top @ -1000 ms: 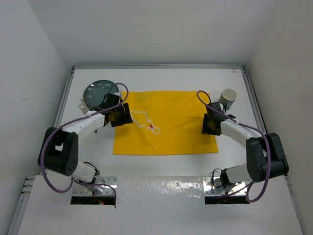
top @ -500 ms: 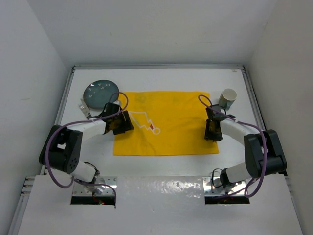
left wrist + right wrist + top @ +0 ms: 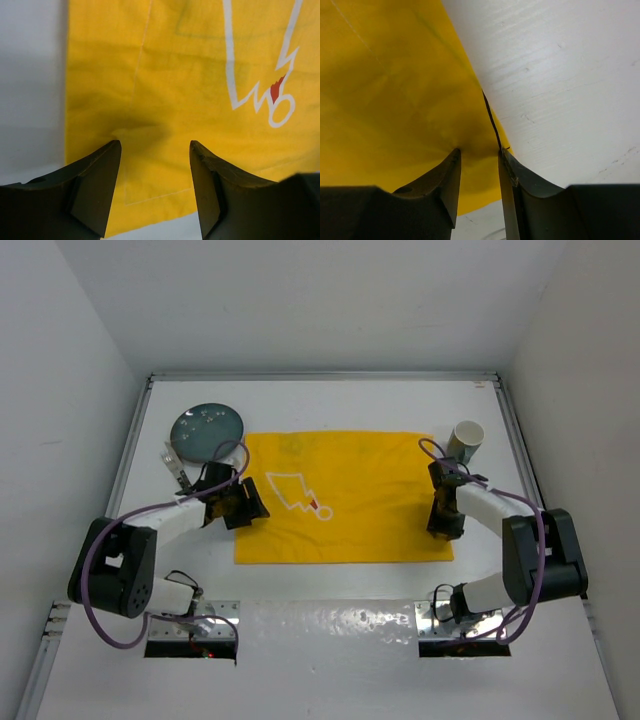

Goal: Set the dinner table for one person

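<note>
A yellow placemat [image 3: 340, 495] with a white outline drawing lies flat on the white dinner table [image 3: 330, 405]. My left gripper [image 3: 248, 502] is low over the mat's left edge. In the left wrist view the left gripper [image 3: 155, 150] has its jaws wide apart, with the mat [image 3: 175, 75] lying between them near its corner and bare table [image 3: 30, 75] to the left. My right gripper [image 3: 443, 525] is at the mat's right edge. In the right wrist view the right gripper [image 3: 479, 152] has a narrow gap, its tips resting on the puckered mat [image 3: 385, 100] beside the table [image 3: 560, 65].
A dark round plate [image 3: 207, 427] sits at the back left. A silver utensil [image 3: 175, 462] lies just in front of it. A white cup [image 3: 466, 438] stands at the back right, close behind my right gripper. Metal rails and white walls bound the table.
Both grippers have moved toward the near edge, and the placemat has shifted nearer and slightly right with them. It now lies flatter and squarer.
</note>
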Robot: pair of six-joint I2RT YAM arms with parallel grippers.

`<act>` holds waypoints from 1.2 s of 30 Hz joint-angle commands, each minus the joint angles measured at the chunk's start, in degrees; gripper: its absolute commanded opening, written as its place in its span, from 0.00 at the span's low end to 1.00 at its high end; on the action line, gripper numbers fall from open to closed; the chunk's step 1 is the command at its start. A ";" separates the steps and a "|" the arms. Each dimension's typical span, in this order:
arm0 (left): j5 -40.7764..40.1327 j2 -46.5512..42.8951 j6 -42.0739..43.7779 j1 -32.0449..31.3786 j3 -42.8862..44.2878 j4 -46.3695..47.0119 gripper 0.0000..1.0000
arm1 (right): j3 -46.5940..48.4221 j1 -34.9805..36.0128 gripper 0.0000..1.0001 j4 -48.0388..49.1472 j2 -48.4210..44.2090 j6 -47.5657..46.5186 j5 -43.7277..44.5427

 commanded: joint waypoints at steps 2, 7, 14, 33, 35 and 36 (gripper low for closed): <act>-0.44 -1.00 2.31 2.58 -1.10 -7.69 0.56 | -0.46 -0.45 0.35 -4.60 -1.96 2.28 4.70; 0.45 -4.42 2.92 2.93 -0.14 -10.24 0.56 | 2.69 -0.36 0.37 -5.84 -5.56 0.97 6.03; -0.43 -3.39 5.21 2.84 15.23 -12.53 0.58 | 12.89 -0.28 0.39 1.61 -9.62 -5.01 0.77; -9.75 24.13 13.47 1.52 38.63 -2.43 0.57 | 36.45 -0.28 0.49 16.84 19.73 -19.34 -14.62; -10.01 26.32 13.82 1.52 39.07 -1.20 0.57 | 37.24 -0.28 0.50 17.54 22.54 -19.86 -14.63; -10.01 27.11 14.00 1.52 39.94 -0.59 0.57 | 37.42 -0.28 0.51 18.24 24.29 -20.13 -14.63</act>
